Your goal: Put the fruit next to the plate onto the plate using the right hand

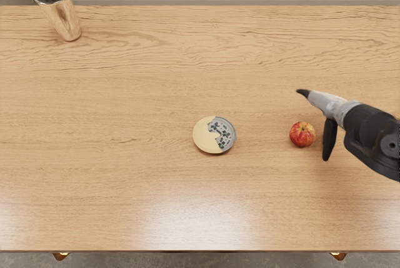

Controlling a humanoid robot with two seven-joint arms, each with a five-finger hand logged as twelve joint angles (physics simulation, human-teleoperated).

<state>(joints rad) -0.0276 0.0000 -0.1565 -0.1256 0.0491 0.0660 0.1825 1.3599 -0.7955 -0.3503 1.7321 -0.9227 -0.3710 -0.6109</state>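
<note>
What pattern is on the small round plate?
The small round plate is cream with a grey-blue speckled patch on its right; head view.

Small clear gap btwn right hand [330, 115] (fingers spread, holding nothing) & apple [302, 134] just to its left. Bare worktop [187, 62] btwn apple & plate [214, 134], so a straight lane runs leftward w/ no obstacle. Open room on near & far sides of both too. Only other item, cup [57, 10], stands at far-left corner, well apart from that lane.
</note>
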